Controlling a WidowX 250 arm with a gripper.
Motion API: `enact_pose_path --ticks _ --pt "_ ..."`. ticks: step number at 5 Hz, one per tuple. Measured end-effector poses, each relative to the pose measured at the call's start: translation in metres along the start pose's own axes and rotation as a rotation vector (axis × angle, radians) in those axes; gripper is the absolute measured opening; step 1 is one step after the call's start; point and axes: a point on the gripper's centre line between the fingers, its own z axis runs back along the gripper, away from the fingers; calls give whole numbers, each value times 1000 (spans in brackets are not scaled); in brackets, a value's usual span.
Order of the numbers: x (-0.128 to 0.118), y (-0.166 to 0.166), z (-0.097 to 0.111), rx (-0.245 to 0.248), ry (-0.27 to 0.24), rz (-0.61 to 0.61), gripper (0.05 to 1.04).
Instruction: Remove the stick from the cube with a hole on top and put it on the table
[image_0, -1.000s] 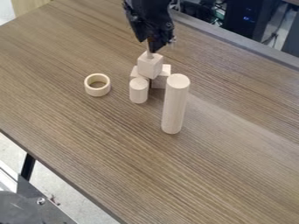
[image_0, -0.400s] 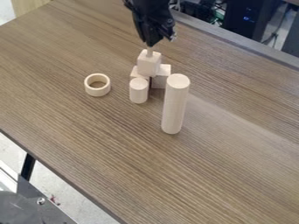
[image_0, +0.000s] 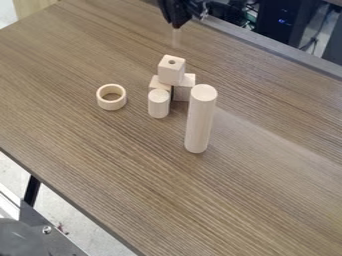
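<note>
Pinching the stick (image_0: 176, 38) in my nearly closed gripper (image_0: 176, 27); dropping it from too high could send it rolling.

Pale grey floor (image_0: 73, 220), dark equipment (image_0: 272, 25) beyond

Fixed cam, mounted above the bench (image_0: 120, 165) and aimed down at a slant. Both the top and side of the holed cube (image_0: 171, 74) are seen. The bench is crossed diagonally: one edge is caught at lower left, with floor (image_0: 70, 217) past it, the other at upper right, with dark equipment (image_0: 277, 25) behind. The camera is faced toward the gripper (image_0: 176, 26), framed at the top edge. Mid-range: the whole block group is taken in, with wide bench margins around.
</note>
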Motion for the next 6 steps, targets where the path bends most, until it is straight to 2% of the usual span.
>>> enact_pose_path --ticks 3,4,6 --pt "-22 47 8 53 5 110 96" --pt "-30 54 5 53 7 131 96" --pt "-48 74 -11 113 -3 155 96"
